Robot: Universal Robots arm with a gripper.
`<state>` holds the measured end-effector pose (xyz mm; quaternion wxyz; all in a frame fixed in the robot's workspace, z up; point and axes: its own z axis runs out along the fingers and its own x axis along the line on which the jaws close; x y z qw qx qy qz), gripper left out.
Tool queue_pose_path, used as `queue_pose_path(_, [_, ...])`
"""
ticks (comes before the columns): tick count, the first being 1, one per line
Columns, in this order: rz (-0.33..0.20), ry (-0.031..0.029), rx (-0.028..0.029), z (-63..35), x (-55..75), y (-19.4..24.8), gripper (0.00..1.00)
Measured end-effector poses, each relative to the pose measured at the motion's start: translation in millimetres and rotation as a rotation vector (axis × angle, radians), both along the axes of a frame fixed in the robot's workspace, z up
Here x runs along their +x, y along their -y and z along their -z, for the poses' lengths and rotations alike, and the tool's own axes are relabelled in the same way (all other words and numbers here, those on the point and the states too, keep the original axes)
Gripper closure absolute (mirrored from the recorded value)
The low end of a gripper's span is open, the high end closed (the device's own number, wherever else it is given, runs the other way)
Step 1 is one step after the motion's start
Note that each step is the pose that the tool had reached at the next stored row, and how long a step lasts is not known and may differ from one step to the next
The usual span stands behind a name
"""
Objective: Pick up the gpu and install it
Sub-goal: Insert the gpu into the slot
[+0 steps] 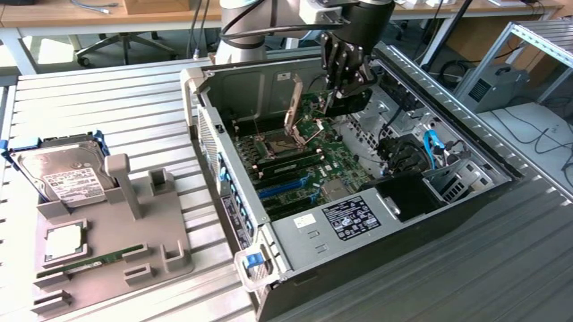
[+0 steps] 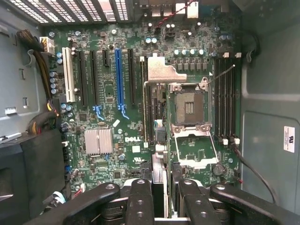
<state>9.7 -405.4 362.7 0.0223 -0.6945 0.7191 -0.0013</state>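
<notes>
My gripper (image 1: 345, 80) hangs over the open computer case (image 1: 296, 231), above the far end of the motherboard (image 1: 313, 157). It is shut on the gpu (image 1: 352, 102), a dark card that hangs below the fingers. In the wrist view the gpu (image 2: 158, 173) is seen edge-on between the two black fingers (image 2: 140, 197) of the gripper (image 2: 161, 192). It is held above the green motherboard (image 2: 112, 154), over the strip between the expansion slots (image 2: 117, 79) and the open CPU socket (image 2: 187, 105). The card is clear of the board.
The CPU socket's silver load plate (image 1: 293, 100) stands raised next to the gripper. Cables (image 2: 40, 47) and black drive bays (image 1: 407, 194) line the case walls. On the exterior view's left, a grey fixture (image 1: 134, 251) carries a hard drive (image 1: 63, 171), a chip (image 1: 64, 241) and a memory stick (image 1: 98, 258).
</notes>
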Motion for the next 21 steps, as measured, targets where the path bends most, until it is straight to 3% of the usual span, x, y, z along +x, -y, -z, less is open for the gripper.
queue_pose_path(21, [-0.051, -0.0001, 0.0, 0.0, 0.0, 0.0, 0.73])
